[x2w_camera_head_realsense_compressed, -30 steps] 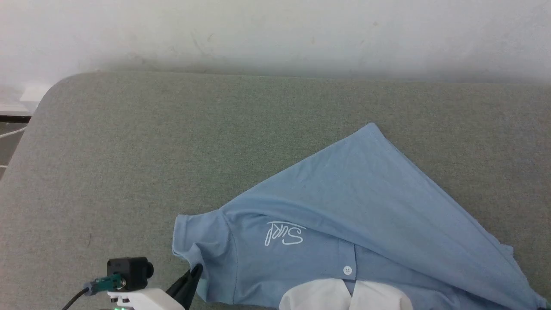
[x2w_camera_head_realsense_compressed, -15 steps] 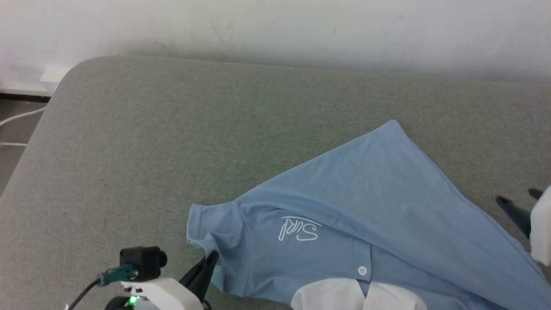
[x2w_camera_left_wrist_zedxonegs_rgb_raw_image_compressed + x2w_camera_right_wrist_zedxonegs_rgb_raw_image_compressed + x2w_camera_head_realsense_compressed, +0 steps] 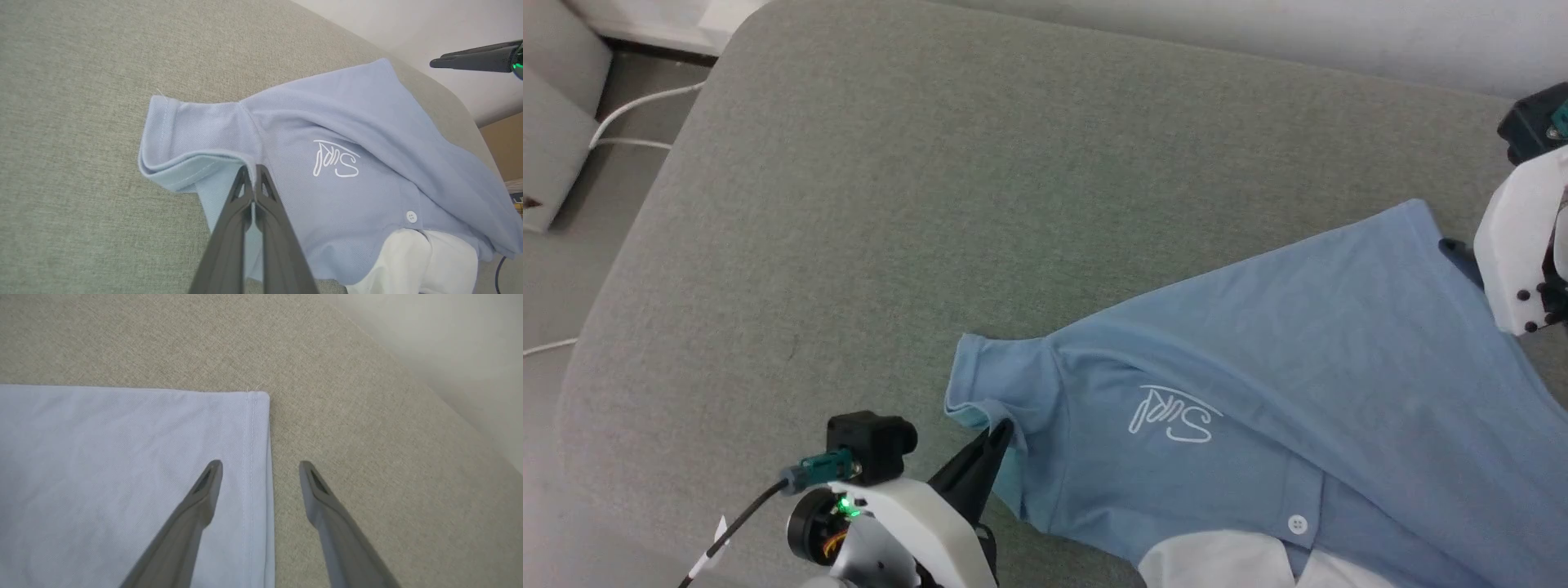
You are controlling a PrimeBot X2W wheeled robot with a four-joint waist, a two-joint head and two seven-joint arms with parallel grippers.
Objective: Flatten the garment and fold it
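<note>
Blue garment [image 3: 1258, 359] lies skewed on the grey surface [image 3: 890, 204], half folded over itself. Nearest, the left claw [image 3: 254, 173] is pinched shut on the sleeve [image 3: 192, 130] at its curled hem. Farther off, the right claw [image 3: 260, 467] hangs spread wide over the hem corner [image 3: 255, 402]: one finger above cloth, one above bare surface, the side edge running between them, so that arm looks best placed for it.

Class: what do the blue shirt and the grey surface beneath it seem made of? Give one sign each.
The blue shirt: soft matte knit, likely cotton; fine pitted texture, limp folds. The grey surface: probably woven upholstery fabric; coarse flecked weave, matte.
</note>
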